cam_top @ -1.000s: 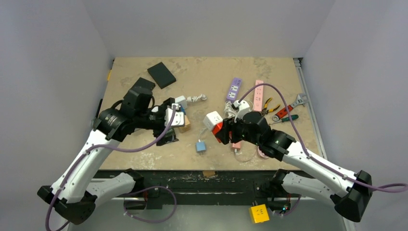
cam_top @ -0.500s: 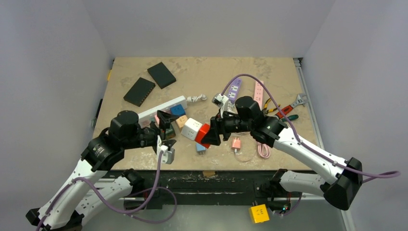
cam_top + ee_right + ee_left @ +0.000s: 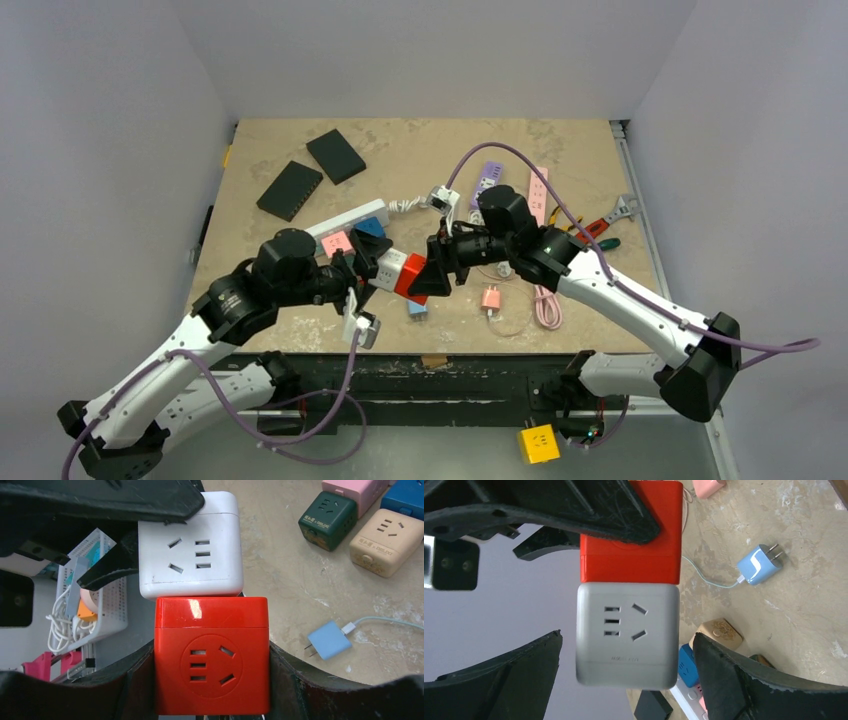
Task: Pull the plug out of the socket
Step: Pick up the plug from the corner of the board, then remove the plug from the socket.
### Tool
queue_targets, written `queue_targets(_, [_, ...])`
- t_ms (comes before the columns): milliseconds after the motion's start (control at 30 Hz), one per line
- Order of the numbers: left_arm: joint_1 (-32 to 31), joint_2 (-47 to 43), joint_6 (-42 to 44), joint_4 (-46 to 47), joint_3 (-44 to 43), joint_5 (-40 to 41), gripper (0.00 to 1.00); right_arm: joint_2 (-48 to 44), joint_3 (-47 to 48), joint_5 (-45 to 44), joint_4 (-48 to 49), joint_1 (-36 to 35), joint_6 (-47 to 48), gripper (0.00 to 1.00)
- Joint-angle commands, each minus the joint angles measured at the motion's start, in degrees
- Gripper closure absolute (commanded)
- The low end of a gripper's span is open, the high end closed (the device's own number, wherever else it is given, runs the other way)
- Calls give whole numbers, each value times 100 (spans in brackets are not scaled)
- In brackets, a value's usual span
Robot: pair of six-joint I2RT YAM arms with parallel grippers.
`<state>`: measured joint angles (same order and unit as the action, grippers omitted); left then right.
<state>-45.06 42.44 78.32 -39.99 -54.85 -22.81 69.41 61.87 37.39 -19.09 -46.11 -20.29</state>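
Note:
A white cube plug [image 3: 388, 268] sits joined to a red cube socket [image 3: 411, 277], both held in the air over the table's front middle. My right gripper [image 3: 211, 647] is shut on the red cube socket [image 3: 211, 662], with a finger pressed flat on each side. The white cube plug [image 3: 190, 555] sticks out beyond it. My left gripper [image 3: 627, 635] stands open around the white cube plug [image 3: 627, 635], and gaps show on both sides between its fingers [image 3: 729, 680] and the plug. The red cube socket [image 3: 631, 555] lies just past it.
On the table lie a blue charger [image 3: 417, 306], a pink plug [image 3: 491, 298], a white power strip [image 3: 345, 218] with coloured cubes, two black boxes [image 3: 336, 156], purple [image 3: 487, 180] and pink [image 3: 538, 195] strips, and hand tools [image 3: 600, 228]. Green [image 3: 327, 520] and beige [image 3: 382, 542] cubes stand nearby.
My right arm has carried the joined cubes leftward. My left arm turned its gripper almost on the spot, so its open fingers now straddle the white cube.

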Motion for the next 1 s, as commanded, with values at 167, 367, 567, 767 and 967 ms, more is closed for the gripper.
queue_targets(167, [-160,485,-68,331,-255,304,10,33,497,247,156,11,227,100])
queue_targets(367, [-208,588,-275,435,-308,384,79,-10,374,325,232,12,254,100])
queue_targets(567, [-251,578,-206,560,-219,506,100,-24,260,351,257,15,227,100])
queue_targets(767, [-228,358,278,654,245,930,100,-491,-322,226,77,24,175,100])
queue_targets(967, [256,219,548,505,510,822,100,-1153,-1133,172,-153,18,14,100])
